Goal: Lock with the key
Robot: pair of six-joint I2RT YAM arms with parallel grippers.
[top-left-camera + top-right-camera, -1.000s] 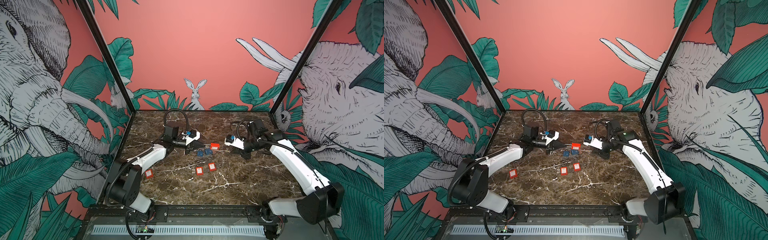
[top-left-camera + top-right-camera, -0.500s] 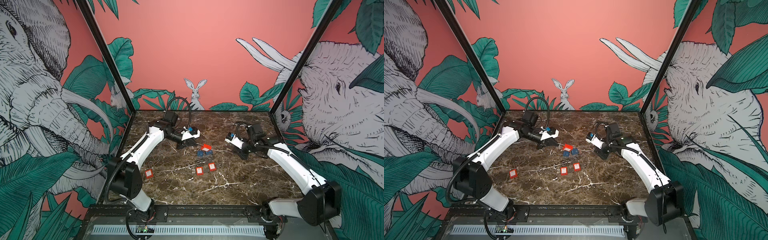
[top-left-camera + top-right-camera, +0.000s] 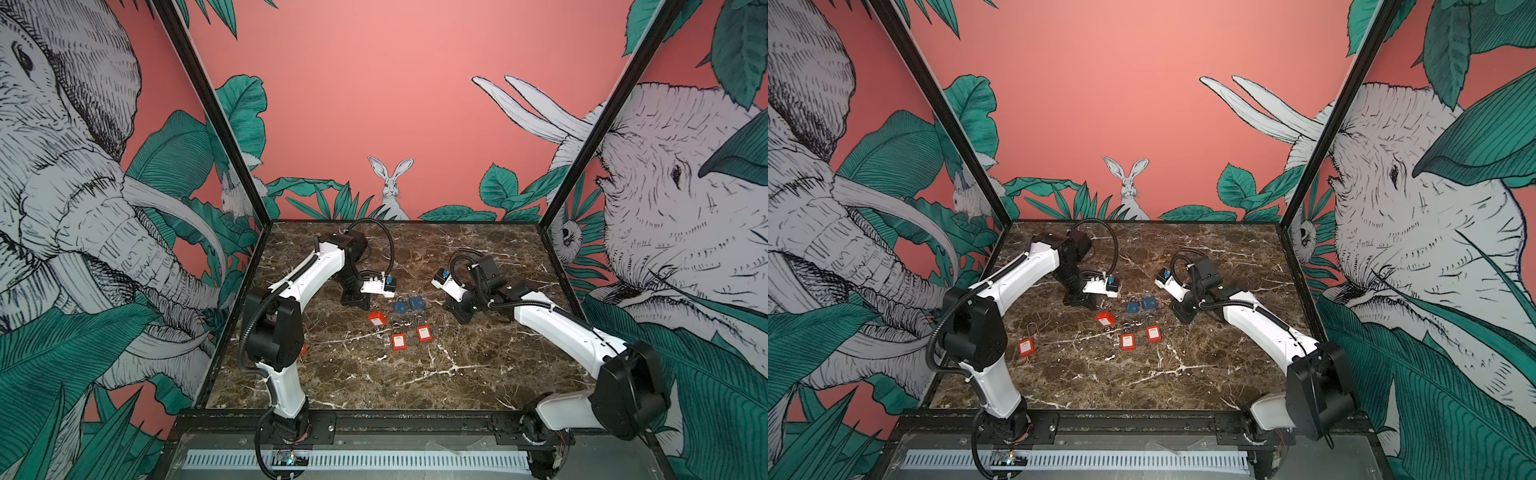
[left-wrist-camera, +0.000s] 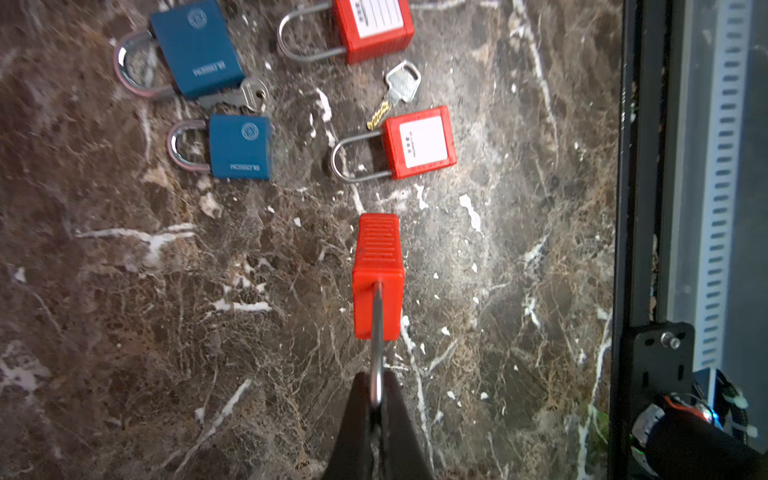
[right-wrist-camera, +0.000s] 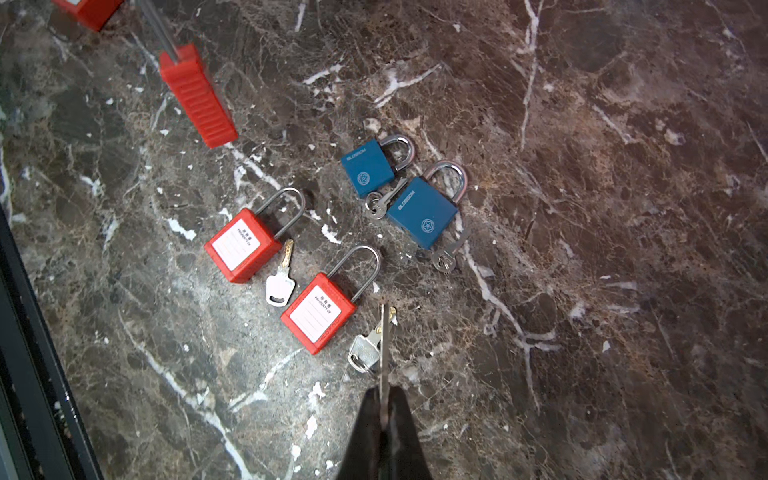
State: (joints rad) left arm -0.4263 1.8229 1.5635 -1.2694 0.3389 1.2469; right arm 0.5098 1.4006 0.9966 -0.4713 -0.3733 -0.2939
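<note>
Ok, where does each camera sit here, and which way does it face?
Top views, both: high at the front, above the arm bases, looking down and back over the table; left arm and right arm show whole.
Left wrist: looks along the left gripper at the red padlock held by its shackle; only black fingers show.
Right wrist: looks along the right gripper, shut on a key; fingers only.
Shared: both wrist views show the blue padlocks.
</note>
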